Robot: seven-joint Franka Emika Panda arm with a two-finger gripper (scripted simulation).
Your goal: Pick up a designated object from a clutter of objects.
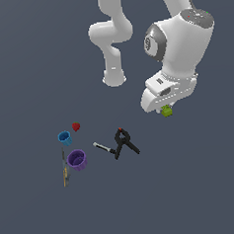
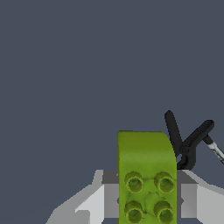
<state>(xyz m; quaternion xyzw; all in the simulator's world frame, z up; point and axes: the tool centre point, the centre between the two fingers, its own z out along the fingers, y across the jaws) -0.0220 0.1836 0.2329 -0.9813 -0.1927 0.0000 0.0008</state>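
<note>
The lime-green block (image 1: 166, 111) is a small studded brick, held under the white hand at the exterior view's right, well above the floor. My gripper (image 1: 166, 109) is shut on it. In the wrist view the green block (image 2: 146, 175) fills the space between the grey fingers (image 2: 194, 197), studs facing the camera. The rest of the clutter lies lower in the exterior view: red strawberry (image 1: 76, 126), blue cup (image 1: 65, 138), purple cup (image 1: 77, 160), black clamp (image 1: 124, 141), thin tool (image 1: 104, 148) and pencil-like stick (image 1: 64, 167).
The arm's white base (image 1: 114, 78) stands behind the clutter. The black clamp (image 2: 187, 143) and the tip of the thin tool (image 2: 215, 149) show past the block in the wrist view. The floor is plain dark grey.
</note>
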